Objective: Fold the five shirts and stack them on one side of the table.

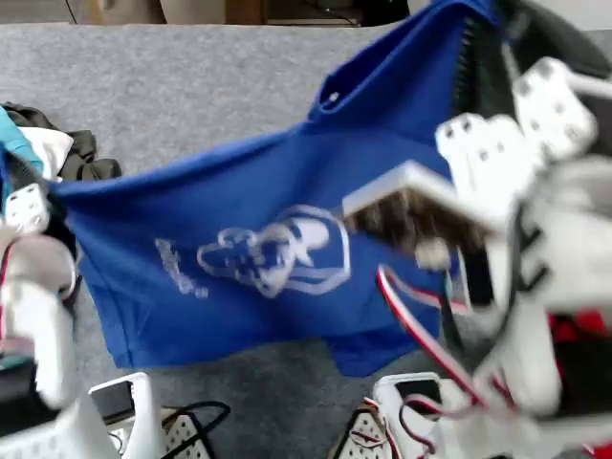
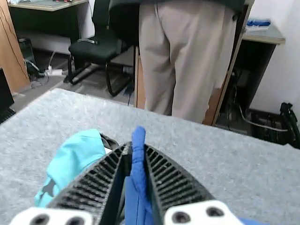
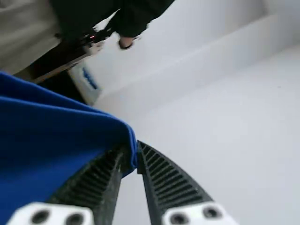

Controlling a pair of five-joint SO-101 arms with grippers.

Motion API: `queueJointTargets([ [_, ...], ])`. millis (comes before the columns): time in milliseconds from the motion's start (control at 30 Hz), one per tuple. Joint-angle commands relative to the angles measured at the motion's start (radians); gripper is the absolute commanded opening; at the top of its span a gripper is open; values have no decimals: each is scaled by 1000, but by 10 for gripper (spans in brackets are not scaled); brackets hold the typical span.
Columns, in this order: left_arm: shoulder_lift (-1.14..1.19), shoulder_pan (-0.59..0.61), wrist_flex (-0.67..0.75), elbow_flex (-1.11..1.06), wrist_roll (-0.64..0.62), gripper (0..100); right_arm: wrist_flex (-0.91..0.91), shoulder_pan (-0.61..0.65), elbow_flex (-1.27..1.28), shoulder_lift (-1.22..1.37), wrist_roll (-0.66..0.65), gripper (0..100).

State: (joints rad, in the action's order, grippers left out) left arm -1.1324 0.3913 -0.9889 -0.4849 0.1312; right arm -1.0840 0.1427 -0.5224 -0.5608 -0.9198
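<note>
Left hand (image 2: 135, 152) is sitting partly cut off at the high view's edge, and the pile of other shirts (image 1: 53, 153) beside it is running out of frame too. Its jaws are pressing shut on one corner of the blue shirt (image 1: 258, 249), which is hanging spread above the grey bench (image 1: 191, 86) between both hands. Farther right, the right arm (image 1: 535, 220) is blurring across the shirt's other side, and the right hand (image 3: 136, 150) is pinching the shirt's edge, jaws fully closed.
</note>
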Motion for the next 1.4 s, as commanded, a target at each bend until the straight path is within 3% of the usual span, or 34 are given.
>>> queueJointTargets([
  [0,81,-2,284,-193,3,20,221,10,265,1,55,5],
  [167,387,-11,503,-207,2,20,549,30,533,64,81,5],
  [267,598,-11,520,-77,0,20,591,35,552,136,83,5],
  [467,981,-12,503,247,-55,20,640,35,440,335,218,5],
  [700,1303,-32,345,667,-97,20,635,7,105,657,400,5],
  [1000,1641,-55,124,1206,-98,20,468,7,-355,958,404,5],
  [1167,1804,-60,74,1459,-98,20,405,5,-549,1095,402,5],
  [1367,1926,-66,-192,1674,-91,20,132,5,-746,1139,402,5],
])
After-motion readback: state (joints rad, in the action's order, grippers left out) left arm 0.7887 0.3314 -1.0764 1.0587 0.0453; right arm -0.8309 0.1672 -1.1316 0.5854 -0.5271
